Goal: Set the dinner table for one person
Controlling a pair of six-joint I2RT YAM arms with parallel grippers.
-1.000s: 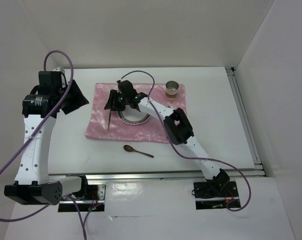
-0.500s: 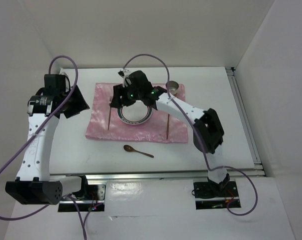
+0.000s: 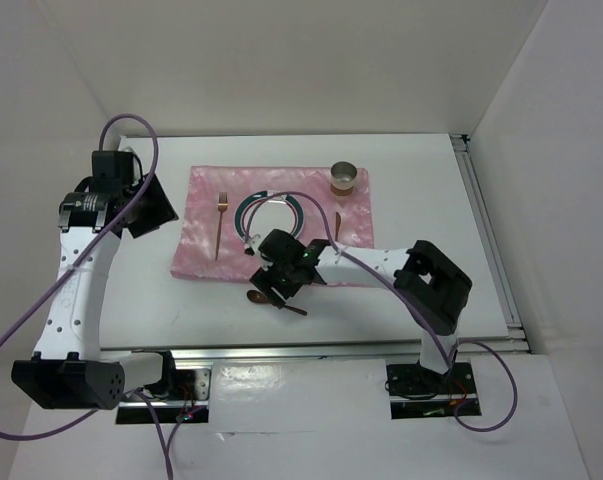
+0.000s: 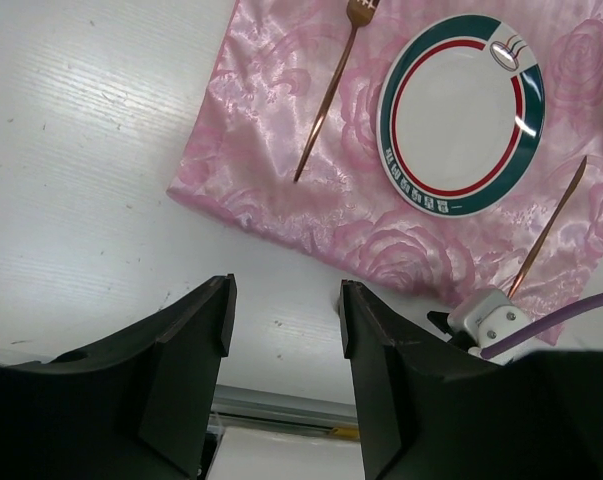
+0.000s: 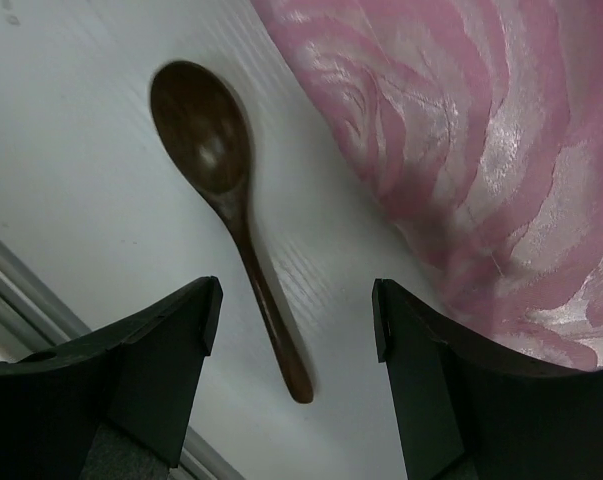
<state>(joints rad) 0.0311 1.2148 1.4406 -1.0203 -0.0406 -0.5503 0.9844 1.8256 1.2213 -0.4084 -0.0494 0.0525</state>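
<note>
White and plain, the dinner table [image 3: 431, 200] filled the overhead view, with both arms covering parts of its near edge. A pink mat [image 3: 196, 250] lay toward the far edge, and the right arm hid its near right corner. On the mat sat a green-and-red rimmed plate [image 3: 271, 215], crossed by a purple cable. A cup [image 3: 344, 180] stood at the mat's far right corner, its contents hard to make out. A fork [image 3: 219, 225] lay left of the plate. A copper utensil [image 4: 549, 225] lay right of the plate, its near end hidden, so its kind could not be told. A wooden spoon [image 5: 226, 190] lay on bare table just off the mat's near edge, partly hidden from above.

The right gripper [image 5: 296, 300] hung over the spoon's handle with its jaws wide apart, holding nothing; whether it touched the spoon could not be told. The left gripper [image 4: 284, 300] hovered near the table's left edge, jaws parted and empty.
</note>
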